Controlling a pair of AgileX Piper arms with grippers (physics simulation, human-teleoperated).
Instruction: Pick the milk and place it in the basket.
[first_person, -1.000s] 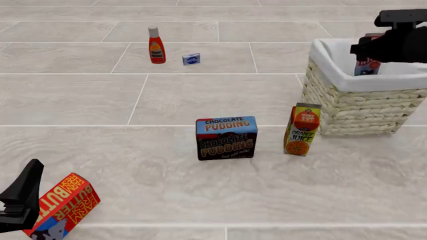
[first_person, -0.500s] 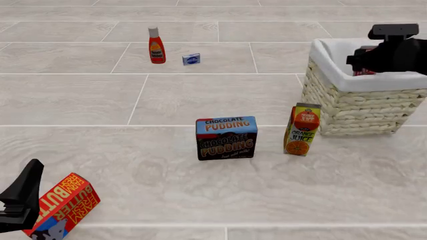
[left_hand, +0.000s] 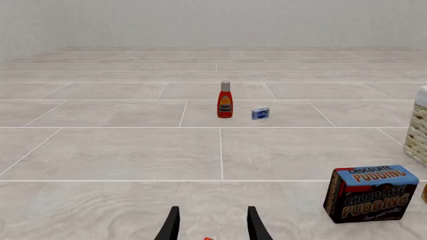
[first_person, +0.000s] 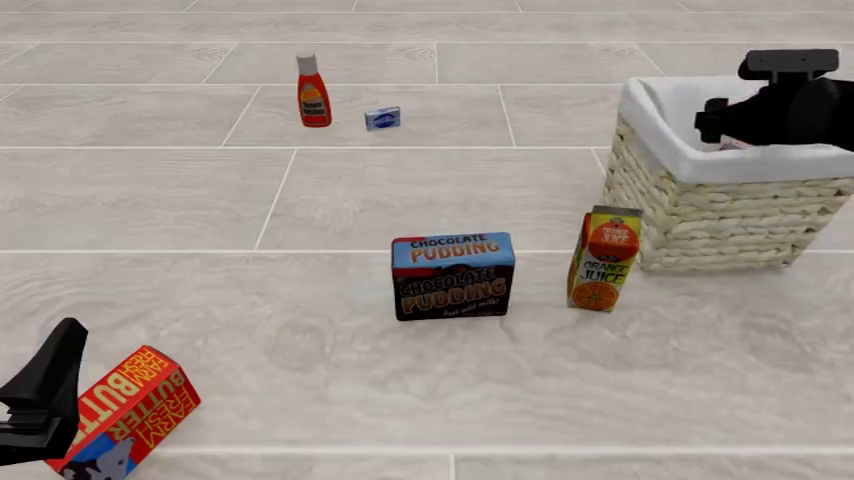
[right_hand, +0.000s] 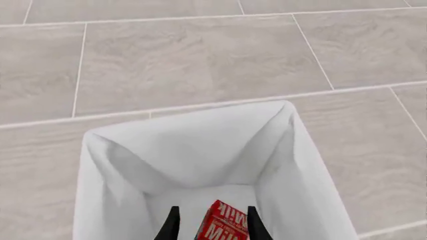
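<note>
The milk (right_hand: 223, 225), red with white lettering, lies tilted on the white lining inside the basket (right_hand: 193, 125), loose between the spread fingers of my right gripper (right_hand: 211, 225). In the front view only a sliver of red (first_person: 733, 145) shows above the rim of the wicker basket (first_person: 721, 215), under the black right gripper (first_person: 718, 125), which hovers open over the basket. My left gripper (first_person: 40, 400) rests open and empty at the near left, and its two fingers frame bare floor in the left wrist view (left_hand: 212, 225).
An orange juice carton (first_person: 603, 260) stands just left of the basket. A chocolate pudding box (first_person: 453, 276) sits mid-floor. A red sauce bottle (first_person: 312, 92) and a small blue box (first_person: 383, 118) stand far back. A butter box (first_person: 127, 410) lies beside the left gripper.
The right gripper lowered over the basket with the milk, then let it go. The carton dropped below the rim. The left arm has not moved.
</note>
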